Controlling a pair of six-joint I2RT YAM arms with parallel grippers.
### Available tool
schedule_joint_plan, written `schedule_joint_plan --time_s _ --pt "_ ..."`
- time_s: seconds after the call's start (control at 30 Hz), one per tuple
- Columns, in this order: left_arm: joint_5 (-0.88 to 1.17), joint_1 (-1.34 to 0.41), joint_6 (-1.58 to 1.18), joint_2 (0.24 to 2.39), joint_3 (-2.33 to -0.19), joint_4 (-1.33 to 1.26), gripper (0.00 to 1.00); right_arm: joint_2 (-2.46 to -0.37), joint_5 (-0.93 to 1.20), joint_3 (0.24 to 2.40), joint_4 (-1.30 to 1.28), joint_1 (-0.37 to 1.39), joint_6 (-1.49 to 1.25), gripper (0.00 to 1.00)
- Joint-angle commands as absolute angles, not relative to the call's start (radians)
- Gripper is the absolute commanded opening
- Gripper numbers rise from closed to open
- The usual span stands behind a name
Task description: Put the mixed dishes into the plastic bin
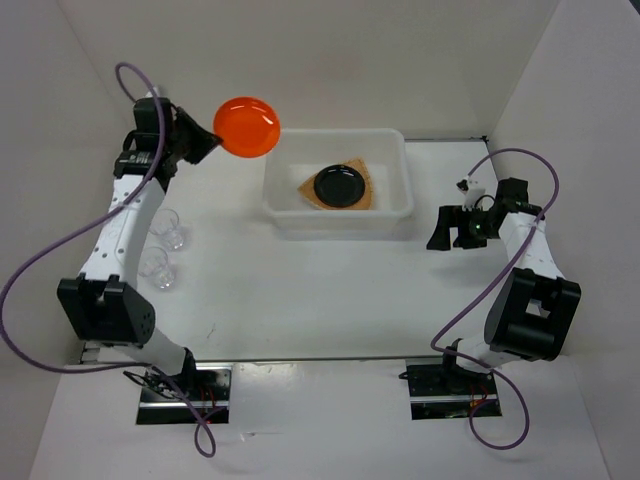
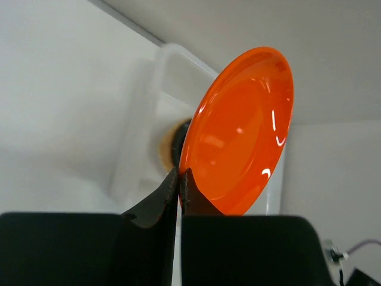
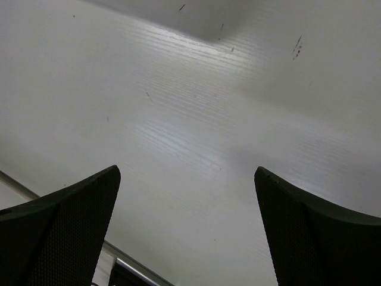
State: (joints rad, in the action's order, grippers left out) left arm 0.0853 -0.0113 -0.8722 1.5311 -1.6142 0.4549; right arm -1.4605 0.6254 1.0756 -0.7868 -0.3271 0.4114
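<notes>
Beside the bin (image 1: 338, 134), orange plate (image 1: 246, 126), in left gripper (image 2: 180, 179)

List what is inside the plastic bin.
Inside the plastic bin lies the tan basket tray, with the black plate resting on it. The plate covers the tray's middle, so anything beneath it is hidden.
</notes>
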Motion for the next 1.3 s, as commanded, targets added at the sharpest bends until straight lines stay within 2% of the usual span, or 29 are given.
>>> schedule_joint_plan --time_s 0.0,0.13,0.2,0.67,0.8,0.87,0.93,1.27 --pt "0.316 -0.089 -0.881 1.685 -1.686 0.275 0.00 -1.414 0.637 1.068 -0.744 -0.333 0.407 0.98" --pt "0.416 -0.195 -0.787 1.880 -1.928 0.377 0.00 -1.396 0.637 1.058 -0.735 -0.333 0.407 0.98" --pt "0.393 -0.254 -0.747 1.992 -2.075 0.426 0.00 -1.396 0.637 1.058 -0.735 -0.333 0.407 0.98" --pt "0.269 -0.377 -0.712 2.529 -2.673 0.782 0.00 -1.376 0.646 1.058 -0.735 -0.351 0.407 0.98" --pt "0.258 -0.377 -0.712 2.757 -3.099 0.987 0.00 -1.367 0.646 1.058 -0.735 -0.370 0.407 0.98" --pt "0.267 -0.367 -0.712 2.758 -3.048 0.983 0.00 -1.367 0.646 1.058 -0.735 -0.370 0.416 0.98" --pt "0.242 -0.367 -0.701 2.802 -3.131 1.026 0.00 -1.367 0.646 1.058 -0.735 -0.380 0.416 0.98" --pt "0.129 -0.348 -0.703 2.833 -3.137 1.118 0.00 -1.387 0.646 1.049 -0.735 -0.399 0.416 0.98"
